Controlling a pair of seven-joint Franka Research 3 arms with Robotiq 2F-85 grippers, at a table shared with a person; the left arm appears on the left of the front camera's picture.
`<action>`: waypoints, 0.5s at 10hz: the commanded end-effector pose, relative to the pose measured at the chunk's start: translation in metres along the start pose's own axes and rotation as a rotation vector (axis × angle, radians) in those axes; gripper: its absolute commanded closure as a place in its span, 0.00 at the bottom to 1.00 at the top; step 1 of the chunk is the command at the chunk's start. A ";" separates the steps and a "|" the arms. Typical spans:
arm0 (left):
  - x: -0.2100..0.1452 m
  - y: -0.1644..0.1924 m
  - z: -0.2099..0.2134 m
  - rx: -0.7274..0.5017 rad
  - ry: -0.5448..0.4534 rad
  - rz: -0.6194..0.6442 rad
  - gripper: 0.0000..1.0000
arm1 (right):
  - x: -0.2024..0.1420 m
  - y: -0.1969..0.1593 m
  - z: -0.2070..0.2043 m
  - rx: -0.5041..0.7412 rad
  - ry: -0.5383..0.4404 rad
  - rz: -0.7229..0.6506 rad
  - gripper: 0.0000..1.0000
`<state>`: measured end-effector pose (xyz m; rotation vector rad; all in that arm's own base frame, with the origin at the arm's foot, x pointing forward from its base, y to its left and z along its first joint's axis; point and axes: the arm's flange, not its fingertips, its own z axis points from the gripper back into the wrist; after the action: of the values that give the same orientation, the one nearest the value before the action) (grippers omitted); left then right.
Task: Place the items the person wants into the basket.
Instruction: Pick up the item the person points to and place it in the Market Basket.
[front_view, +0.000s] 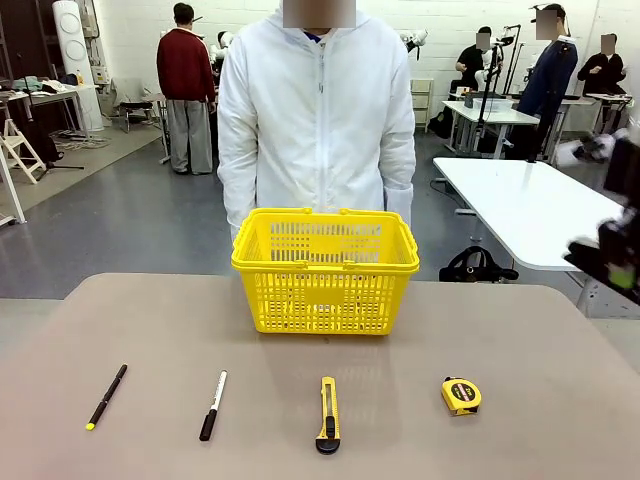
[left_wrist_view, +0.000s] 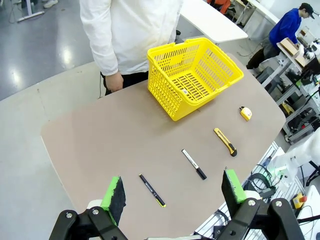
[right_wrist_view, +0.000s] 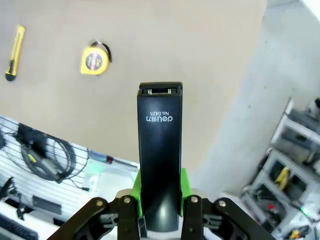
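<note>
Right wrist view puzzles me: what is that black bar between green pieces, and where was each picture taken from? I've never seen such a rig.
Two robot arms share a beige table with a person in a white hooded coat. The front view looks across the table from the robot's side; each wrist view looks along one gripper's fingers. The green pieces are finger pads. The right gripper is shut on a slim black oblong object with white print, perhaps a stapler. The left gripper hangs open and empty above the table. On the table: a yellow lattice plastic basket, a black pen with yellow tip, a black-and-white marker, a yellow-and-black utility knife and a round yellow-and-black tape measure.
</note>
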<state>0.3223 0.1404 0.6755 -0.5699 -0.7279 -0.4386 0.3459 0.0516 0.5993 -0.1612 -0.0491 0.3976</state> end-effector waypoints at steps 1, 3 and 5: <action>0.000 0.001 0.000 -0.011 -0.011 -0.015 0.00 | 0.063 0.015 0.016 0.027 -0.116 0.178 0.81; 0.000 0.001 0.000 -0.011 -0.011 -0.015 0.00 | 0.164 0.061 0.022 0.049 -0.210 0.341 0.81; 0.000 0.001 0.000 -0.011 -0.011 -0.015 0.00 | 0.234 0.102 0.013 0.091 -0.231 0.467 0.81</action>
<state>0.3224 0.1394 0.6760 -0.5678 -0.7271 -0.4408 0.4948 0.2320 0.5871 -0.0673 -0.2451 0.8152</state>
